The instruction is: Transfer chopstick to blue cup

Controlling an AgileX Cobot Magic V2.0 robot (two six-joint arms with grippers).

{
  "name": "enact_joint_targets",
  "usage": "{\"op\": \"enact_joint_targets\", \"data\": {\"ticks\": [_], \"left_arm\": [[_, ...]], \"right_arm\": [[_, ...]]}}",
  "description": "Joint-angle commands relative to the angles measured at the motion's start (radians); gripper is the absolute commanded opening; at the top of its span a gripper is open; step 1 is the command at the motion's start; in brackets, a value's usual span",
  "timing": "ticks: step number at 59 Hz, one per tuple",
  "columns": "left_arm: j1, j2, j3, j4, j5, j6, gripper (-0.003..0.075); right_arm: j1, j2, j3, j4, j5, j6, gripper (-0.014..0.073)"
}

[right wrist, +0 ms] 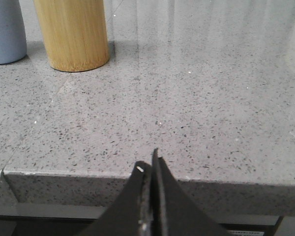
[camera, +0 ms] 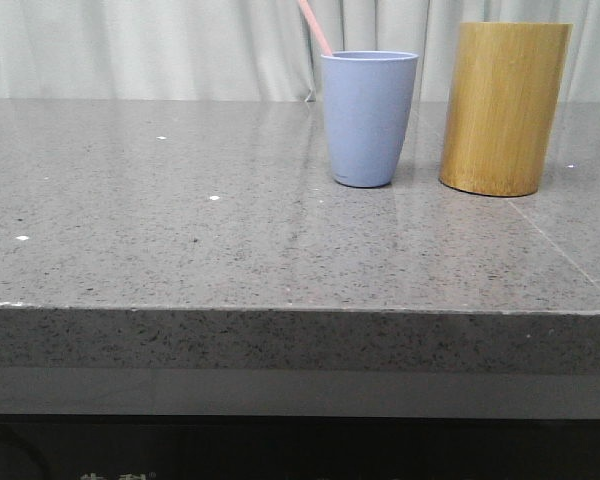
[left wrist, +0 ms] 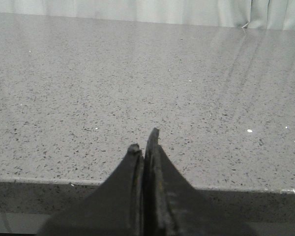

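The blue cup (camera: 369,118) stands upright at the back of the grey stone table. A salmon-pink chopstick tip (camera: 315,27) leans out of its rim toward the left. The cup's side also shows in the right wrist view (right wrist: 6,32). My left gripper (left wrist: 145,145) is shut and empty at the table's front edge, far from the cup. My right gripper (right wrist: 150,162) is shut and empty at the front edge, well short of the cup. Neither gripper shows in the front view.
A taller yellow-brown bamboo cylinder (camera: 503,107) stands just right of the cup, also seen in the right wrist view (right wrist: 73,33). The speckled grey table (camera: 180,220) has a thick front edge. Pale curtains hang behind.
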Motion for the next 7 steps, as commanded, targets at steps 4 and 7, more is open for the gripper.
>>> {"op": "enact_joint_targets", "data": {"ticks": [4,7], "left_arm": [[0.001,-0.023,0.009,-0.003,-0.083,-0.010,-0.0019],[0.001,-0.023,0.009,-0.003,-0.083,-0.010,-0.0019]], "right_arm": [[-0.006,-0.021,-0.005,0.005,-0.075,-0.004,-0.0059],[-0.006,-0.021,-0.005,0.005,-0.075,-0.004,-0.0059]]}}
